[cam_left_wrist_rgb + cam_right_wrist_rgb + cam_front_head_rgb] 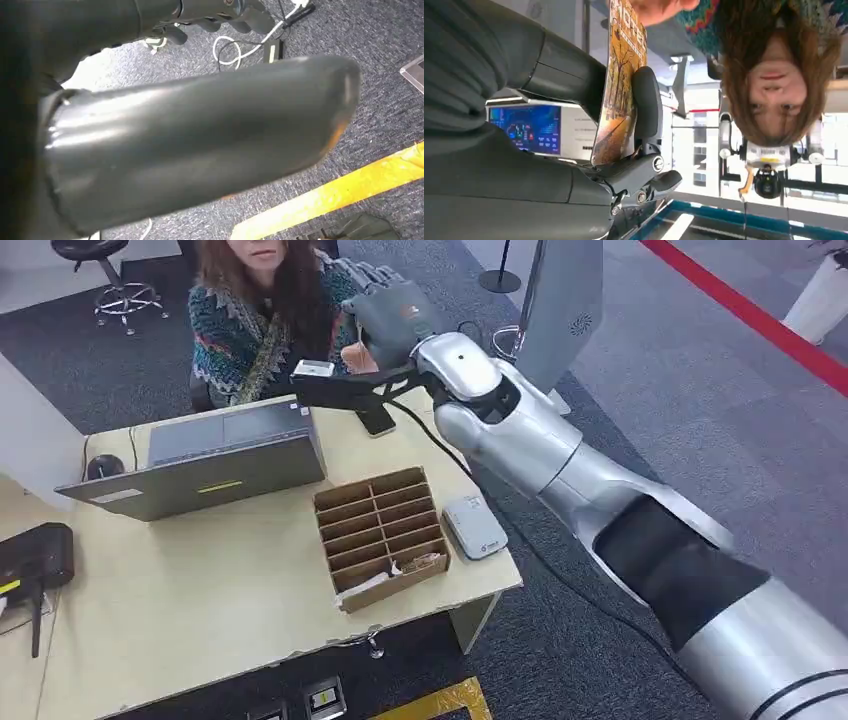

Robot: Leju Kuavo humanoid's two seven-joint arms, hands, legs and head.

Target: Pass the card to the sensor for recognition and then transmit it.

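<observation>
The right hand (624, 150) pinches the card (620, 85) upright, extended toward the person (262, 315) at twelve o'clock beyond the counter (200, 580), evidently offering it. The person's hand (659, 7) touches its far end. The left hand (190, 150) hangs over floor; its grip I cannot tell.

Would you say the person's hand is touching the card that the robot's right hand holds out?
Touching. In the right wrist view the person's hand closes on the end of the card, which the right hand pinches.
</observation>
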